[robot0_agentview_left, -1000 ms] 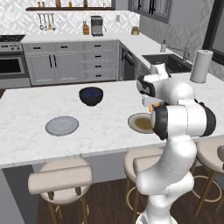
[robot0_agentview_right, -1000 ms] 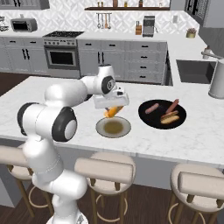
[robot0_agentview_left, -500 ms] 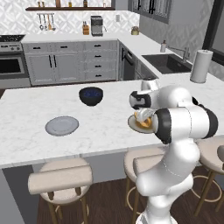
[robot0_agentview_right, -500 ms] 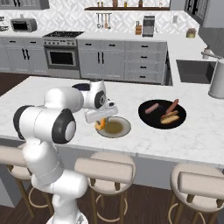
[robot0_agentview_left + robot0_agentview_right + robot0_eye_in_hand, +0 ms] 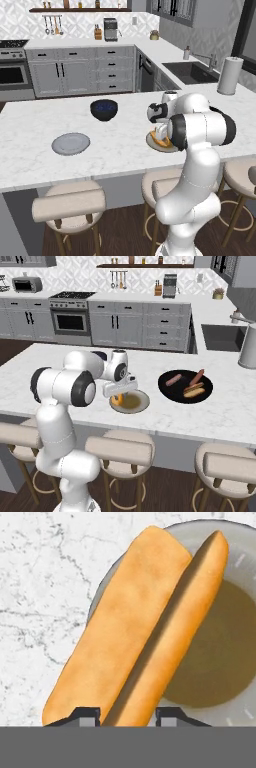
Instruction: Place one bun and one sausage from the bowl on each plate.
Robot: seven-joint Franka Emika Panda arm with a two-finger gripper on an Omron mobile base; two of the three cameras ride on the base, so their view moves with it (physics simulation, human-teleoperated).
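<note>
1. Right now my claw (image 5: pixel 118 397) is clamped on a bun (image 5: pixel 135 627), holding it low over the near-left edge of the olive-centred plate (image 5: pixel 140 402). In the hand view the bun runs diagonally from between my fingertips up over the plate's pale rim (image 5: pixel 102 582), part of it hanging over bare counter (image 5: pixel 40 587).

2. I can't tell if the bun is actually touching the plate or just hovering above it. Either way I'm not counting it as placed while I've got hold of it.

3. The black bowl (image 5: pixel 167 391) sits just to the right of that plate. Inside I see a sausage (image 5: pixel 173 379), a second sausage (image 5: pixel 197 376) and one more bun (image 5: pixel 194 392). So it looks like nothing else has left the bowl.

4. The grey plate (image 5: pixel 71 143) is well off to my left on the counter (image 5: pixel 30 130), and I see nothing on it.

5. There's also a dark blue bowl (image 5: pixel 104 109) further back; that one isn't part of the job.

6. My tally: zero items properly delivered, one bun nearly there. Left after letting go: one sausage onto this plate, then the other bun and sausage to the grey plate. I'd call it about a quarter done at best.
</note>
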